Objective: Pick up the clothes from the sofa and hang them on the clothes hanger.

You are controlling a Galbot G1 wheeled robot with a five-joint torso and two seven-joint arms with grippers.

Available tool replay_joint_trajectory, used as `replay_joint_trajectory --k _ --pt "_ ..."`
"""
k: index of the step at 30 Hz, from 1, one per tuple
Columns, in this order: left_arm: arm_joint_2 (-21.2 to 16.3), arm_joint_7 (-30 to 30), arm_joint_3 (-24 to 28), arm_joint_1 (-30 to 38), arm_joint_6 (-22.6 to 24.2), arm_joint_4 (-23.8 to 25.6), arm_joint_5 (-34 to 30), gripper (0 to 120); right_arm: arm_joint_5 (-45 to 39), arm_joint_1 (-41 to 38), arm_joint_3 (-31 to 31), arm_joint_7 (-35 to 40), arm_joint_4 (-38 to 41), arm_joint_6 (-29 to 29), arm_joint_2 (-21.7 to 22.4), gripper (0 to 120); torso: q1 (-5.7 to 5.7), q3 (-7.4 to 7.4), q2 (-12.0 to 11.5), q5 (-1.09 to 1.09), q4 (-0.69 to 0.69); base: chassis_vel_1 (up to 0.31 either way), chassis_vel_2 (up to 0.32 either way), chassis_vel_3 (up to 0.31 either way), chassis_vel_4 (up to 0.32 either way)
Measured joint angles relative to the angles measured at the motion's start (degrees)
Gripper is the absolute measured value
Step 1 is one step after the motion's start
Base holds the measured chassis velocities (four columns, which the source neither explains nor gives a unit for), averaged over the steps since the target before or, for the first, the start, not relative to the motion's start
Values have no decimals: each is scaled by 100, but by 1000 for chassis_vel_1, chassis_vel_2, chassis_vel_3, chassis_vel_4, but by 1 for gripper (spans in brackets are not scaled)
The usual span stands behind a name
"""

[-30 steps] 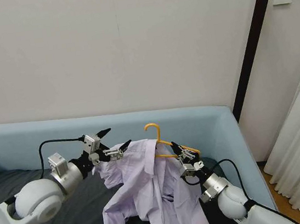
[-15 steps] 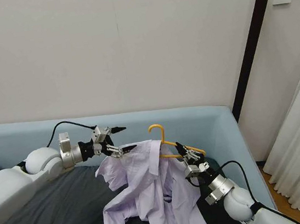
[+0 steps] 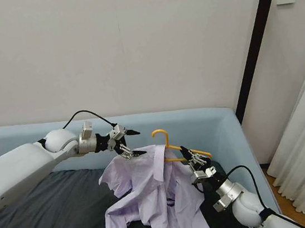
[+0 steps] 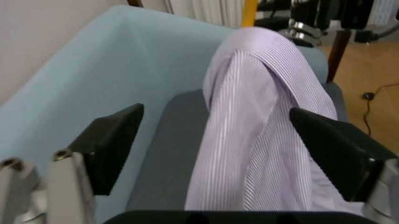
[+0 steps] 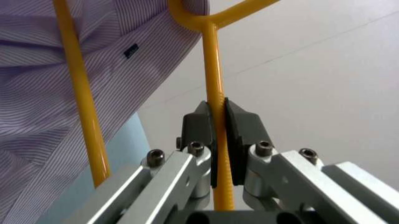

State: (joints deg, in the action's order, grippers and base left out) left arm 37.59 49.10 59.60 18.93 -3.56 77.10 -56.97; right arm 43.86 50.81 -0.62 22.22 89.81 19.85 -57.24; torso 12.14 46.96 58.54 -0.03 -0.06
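Reaching farther out than a second ago, the left arm now stretches along the sofa back. Its left gripper (image 3: 139, 142) has shifted toward the hanger, while the hanger and the right arm have drifted slightly toward the sofa's right end.

The left jaws stand wide apart and hold nothing. The left wrist view shows the two dark fingers (image 4: 112, 144) spread to either side of a draped shoulder of the shirt (image 4: 262, 135), which lies farther out and touches neither finger. The head view only shows the open jaws just above that shoulder.

The right gripper (image 5: 218, 114) has its jaws closed tight on a yellow bar of the hanger (image 5: 212, 70). The right wrist view makes this pinch plain, with the second bar running beside it in front of the striped cloth. The head view gives what the wrist view lacks: the hook rises free above the collar, and the lilac shirt hangs from the hanger in loose folds. Its lower part trails down to the dark seat of the sofa (image 3: 31, 135).

The pale blue sofa back runs behind both arms, with a plain wall (image 3: 133, 49) above it.
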Motion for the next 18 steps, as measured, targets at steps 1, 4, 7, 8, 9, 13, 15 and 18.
replay_joint_trajectory --k 1,4,7,8,9,13,15,18 --pt "24 106 9 -1 16 -45 55 84 1 -2 0 0 0 1 8 4 0 0 0 -1 0 0 0 0 0" --pt "70 336 39 -26 27 -196 235 73 6 -11 -2 0 11 2 30 4 0 0 0 0 -1 0 0 0 0" --pt "128 382 42 -69 27 -309 281 62 18 -24 -13 -2 26 7 31 4 0 0 0 0 1 0 0 0 0" --pt "163 404 37 -94 26 -362 302 57 23 -29 -16 -5 30 14 34 4 0 0 0 0 0 0 0 0 0" --pt "191 415 31 -117 20 -411 319 53 29 -36 -26 -12 30 25 40 4 0 0 0 -1 -1 0 0 0 0" --pt "256 425 0 -213 1 -495 341 39 80 -77 -58 -24 30 79 49 4 0 0 0 0 -1 0 0 0 0" --pt "304 428 -15 -260 -8 -511 342 29 132 -99 -60 -25 20 124 53 4 0 0 0 -1 0 0 0 0 0" --pt "339 418 -35 -293 -10 -521 334 21 169 -122 -62 -24 -9 162 59 4 0 -1 0 0 -1 0 0 0 0"
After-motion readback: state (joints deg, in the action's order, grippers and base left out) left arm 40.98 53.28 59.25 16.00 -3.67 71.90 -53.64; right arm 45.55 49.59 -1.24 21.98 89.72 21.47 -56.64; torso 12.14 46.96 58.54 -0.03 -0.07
